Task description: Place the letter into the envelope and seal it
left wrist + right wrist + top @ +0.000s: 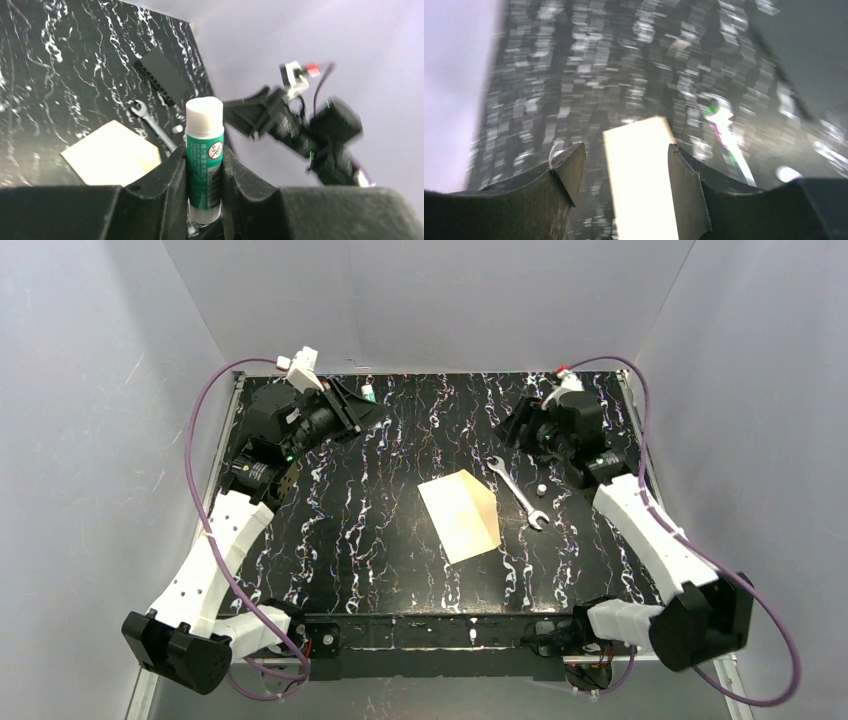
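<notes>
Only container here is the envelope (pixel 449 525). It lies flat mid-tabletop (pixel 340 530), skewed, long side running near-far. A tan strip down its right side is its open flap (pixel 483 506). I can't tell whether the letter is tucked inside.

Left pincer (pixel 204 165) is clamped on a glue stick (pixel 204 132) with a green label and a white cap. Cap end sticks out past the fingertips and the body is gripped on both sides. In the top view this pincer is at the far-left corner, well apart from the envelope, which sits nearer and to the right of it.

Right pincer (pixel 625 155) is spread wide, nothing between the fingers (pixel 566 172). Its wrist view is motion-blurred. A pale rectangle, presumably the envelope, shows through the gap down on the tabletop, not in contact. In the top view it's at the far right, apart from the envelope, which is nearer and to the left.

Other items:
- wrench (pixel 518 492) lies flat just right of the envelope, angled, not touching it
- small white bit (pixel 541 487) sits just right of the wrench
- flat black block (pixel 161 76) lies beyond the wrench in the left wrist view
</notes>
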Robot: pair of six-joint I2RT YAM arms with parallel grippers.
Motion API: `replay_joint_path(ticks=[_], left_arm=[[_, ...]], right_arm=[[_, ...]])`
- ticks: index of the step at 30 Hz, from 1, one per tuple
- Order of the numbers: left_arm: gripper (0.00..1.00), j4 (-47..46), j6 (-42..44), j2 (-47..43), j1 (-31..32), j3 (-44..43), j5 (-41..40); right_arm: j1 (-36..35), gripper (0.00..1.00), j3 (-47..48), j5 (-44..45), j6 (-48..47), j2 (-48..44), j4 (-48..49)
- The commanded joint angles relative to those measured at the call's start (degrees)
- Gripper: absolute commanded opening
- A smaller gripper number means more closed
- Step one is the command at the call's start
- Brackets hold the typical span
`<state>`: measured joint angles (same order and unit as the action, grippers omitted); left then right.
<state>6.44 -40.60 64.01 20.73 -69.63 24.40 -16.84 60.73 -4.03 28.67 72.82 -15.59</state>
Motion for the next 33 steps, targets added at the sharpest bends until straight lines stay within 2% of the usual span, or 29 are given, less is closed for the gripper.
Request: replay_joint_path(ticks=[1,4,7,12,17,24,25,29,30,31,33], left_arm=[[0.0,-2.92,-28.18,0.29,-0.1,1.17,-10.35],[0.0,-4.16,-36.74,1.01,-0.07,2.08,-9.86],[0.0,-5.69,-41.58,0.84,-0.08,2.68,-9.6],[0.0,-7.44,-44.25,0.22,-0.08,3.4,-9.04],[0.0,-8.26,-44.31,-0.2,-0.08,3.92,-8.69],[0.0,-8.58,-44.91,-1.39,-0.07,4.27,-8.63],[0.0,-8.33,-44.92,-1.51,-0.08,4.16,-8.67],[0.0,-8.27,-45.28,-1.62,-0.06,4.72,-8.68],[0.0,-8.4,-45.47,-1.63,-0.08,5.04,-8.67],[0.0,-8.87,-45.59,-1.54,-0.08,5.24,-8.75],[0.0,-8.82,-45.75,-1.32,-0.06,5.38,-8.69]], right_arm=[[-11.89,0.71,-0.1,-3.78,3.08,-6.17,17.54],[-22.73,0.74,2.36,2.87,-0.35,-6.61,22.41],[-31.81,0.76,6.34,12.2,-6.95,-4.54,23.86],[-39.72,0.76,13.51,17.65,-12.88,1.37,25.37],[-42.55,0.74,17.67,18.6,-13.72,5.93,27.85],[-44.05,0.59,19.57,26.12,-14.8,8.39,29.1],[-44.13,0.57,19.65,26.37,-14.92,8.64,29.42],[-44.33,0.34,19.04,26.62,-14.95,8.62,31.91],[-44.33,0.31,18.88,26.59,-14.93,8.42,32.48],[-44.33,0.33,18.7,26.4,-15.0,8.35,32.85],[-44.42,0.44,18.36,26.14,-15.04,8.12,33.22]])
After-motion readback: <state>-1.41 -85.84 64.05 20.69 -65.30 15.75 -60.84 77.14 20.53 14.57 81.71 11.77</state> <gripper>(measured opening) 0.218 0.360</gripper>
